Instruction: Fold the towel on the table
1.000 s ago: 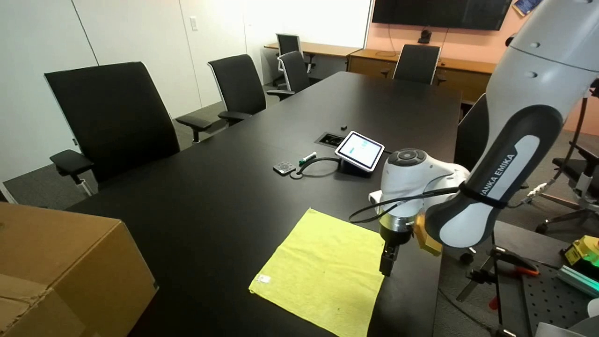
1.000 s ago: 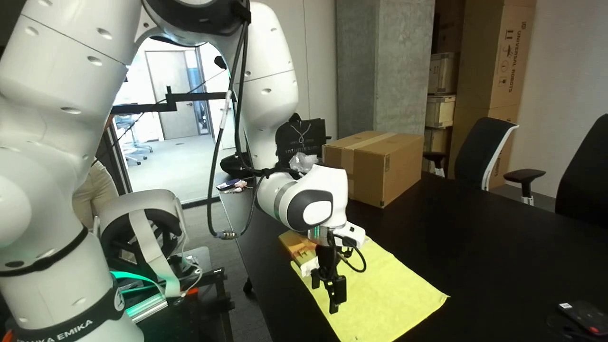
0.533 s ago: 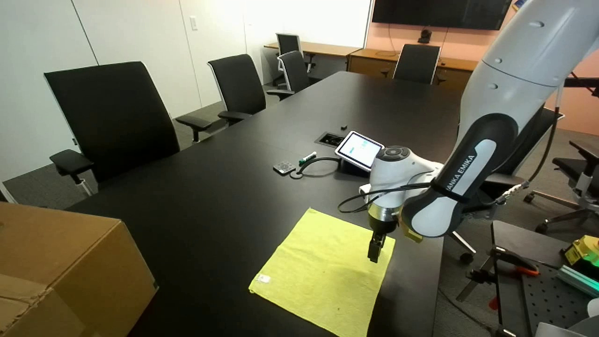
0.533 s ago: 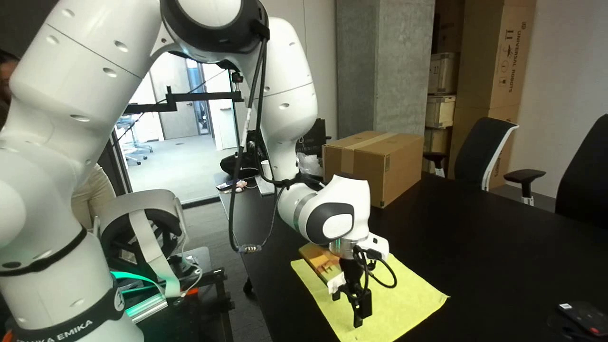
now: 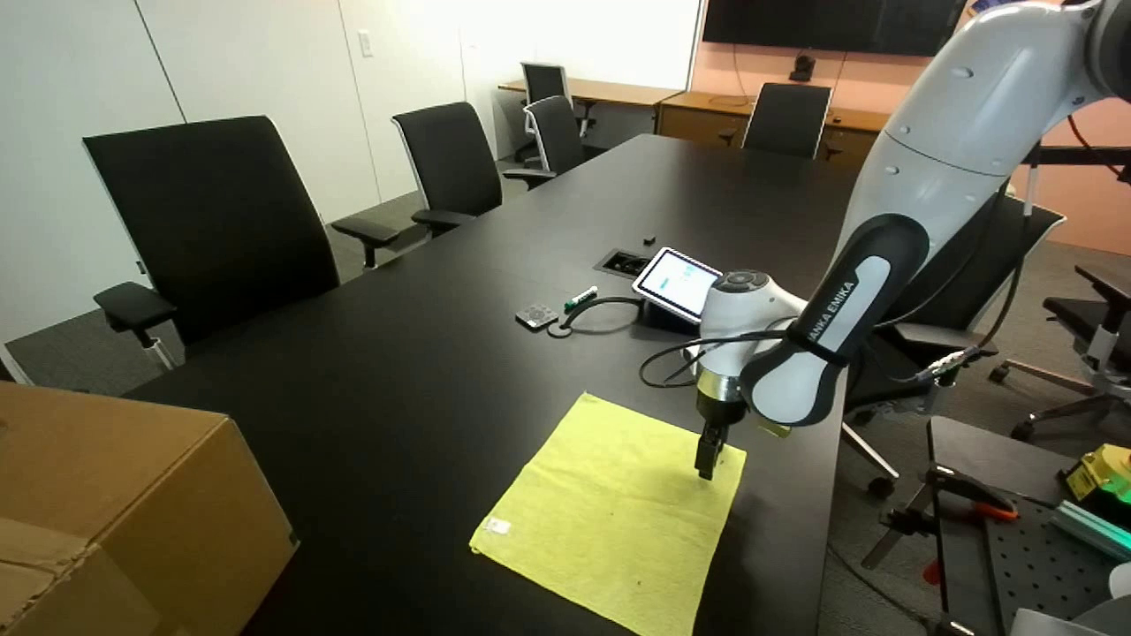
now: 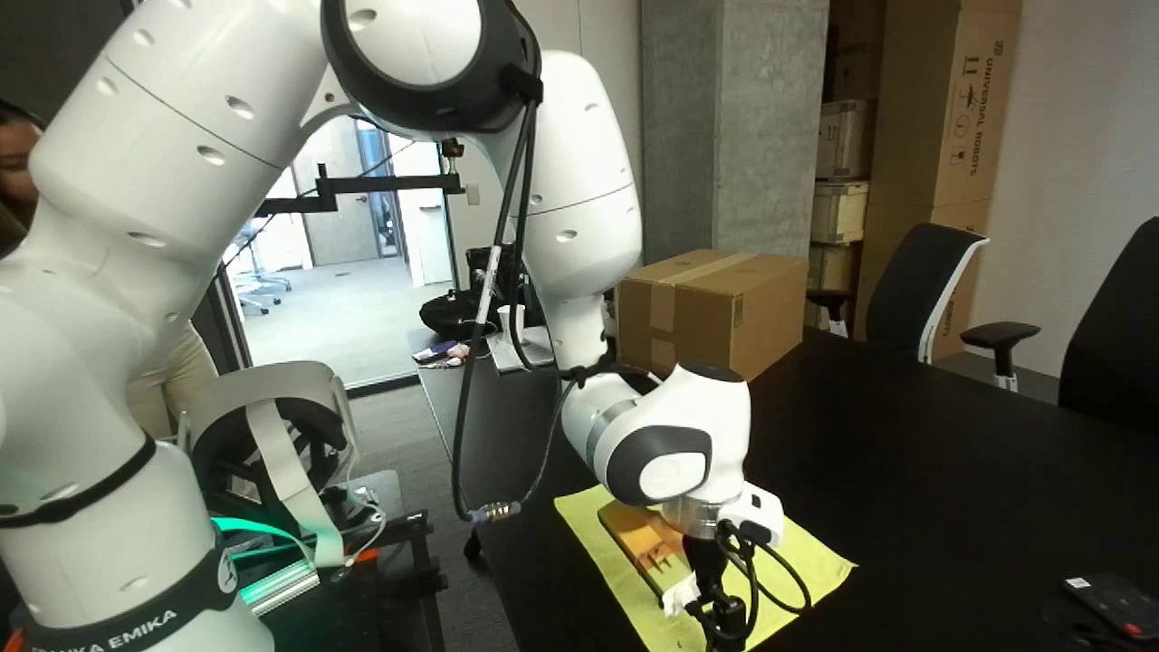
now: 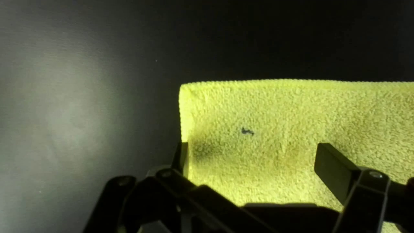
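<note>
The yellow towel lies spread flat on the black table. It also shows in an exterior view, partly hidden behind the arm and gripper. My gripper hangs pointing down above the towel, near its corner on the tablet's side. In the wrist view my gripper is open, with its fingers wide apart and nothing between them. One finger is over the towel's edge and the other is over the cloth. A towel corner lies just beyond the fingers. The fingertips are cut off in an exterior view.
A cardboard box stands on the table, also seen in an exterior view. A tablet on a stand, a green marker and a small square pad lie beyond the towel. Chairs line the table.
My open gripper has moved over the towel toward the corner on the tablet's side, from above the towel's edge. It sits lower in an exterior view. The towel has not visibly moved.
</note>
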{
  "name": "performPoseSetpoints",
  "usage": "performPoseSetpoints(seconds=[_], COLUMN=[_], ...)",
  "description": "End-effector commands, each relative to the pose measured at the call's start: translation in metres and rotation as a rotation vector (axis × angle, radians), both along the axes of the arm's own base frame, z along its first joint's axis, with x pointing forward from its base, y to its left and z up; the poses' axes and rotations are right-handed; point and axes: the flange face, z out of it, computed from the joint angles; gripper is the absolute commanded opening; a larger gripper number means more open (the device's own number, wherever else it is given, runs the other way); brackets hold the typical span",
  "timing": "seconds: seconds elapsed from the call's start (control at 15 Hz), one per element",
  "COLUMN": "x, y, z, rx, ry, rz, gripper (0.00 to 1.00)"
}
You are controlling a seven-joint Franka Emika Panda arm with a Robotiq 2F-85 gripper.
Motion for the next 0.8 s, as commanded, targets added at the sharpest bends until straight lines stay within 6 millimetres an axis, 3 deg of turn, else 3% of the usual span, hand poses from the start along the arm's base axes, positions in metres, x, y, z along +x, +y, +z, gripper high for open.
performPoseSetpoints(seconds=[0.0,0.27,0.33,0.73], x=[0.003,0.002,0.003,0.009], y=[-0.009,-0.011,-0.011,0.005], z=[-0.014,-0.021,-0.019,-0.004], rx=[0.039,0.050,0.048,0.025], ry=[0.010,0.028,0.030,0.063], rz=[0.014,0.033,0.033,0.057], gripper=[1.00,1.00,0.82,0.36])
